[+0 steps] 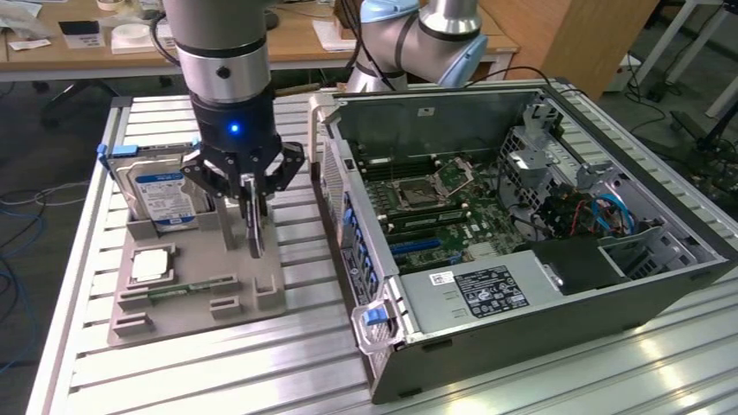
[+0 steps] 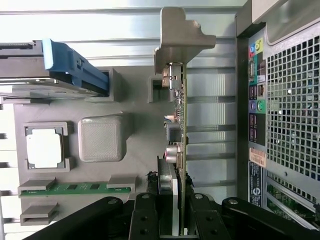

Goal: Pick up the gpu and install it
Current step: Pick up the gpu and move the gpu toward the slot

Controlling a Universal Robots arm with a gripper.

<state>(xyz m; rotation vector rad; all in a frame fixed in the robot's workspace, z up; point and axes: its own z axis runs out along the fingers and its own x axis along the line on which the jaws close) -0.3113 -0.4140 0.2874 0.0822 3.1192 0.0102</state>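
- At the exterior view's left, a hard drive (image 1: 162, 194) with a blue-white label is being held upright in the far slot of a grey tray (image 1: 207, 251), which is being carried by a ribbed metal table (image 1: 173, 380).
- A square processor chip (image 1: 150, 266) and a narrow green memory stick (image 1: 179, 291) are being cradled in the tray's nearer pockets.
- Just right of the hard drive, the gripper (image 1: 251, 201) is being held over the tray, pointing down, with its black fingers (image 2: 145, 220) drawn narrow and clamped on the gpu (image 1: 255, 233).
- The gpu is being gripped on edge, hanging thin below the fingers, between the hard drive and the computer case (image 1: 554, 328). In the wrist view its grey metal bracket (image 2: 182, 35) is being shown at the end away from the fingers. Whether its lower edge is touching the tray cannot be told.
- At the right, the case is being displayed with its side open, the motherboard (image 1: 438, 207) and the power supply (image 1: 485, 290) being exposed.
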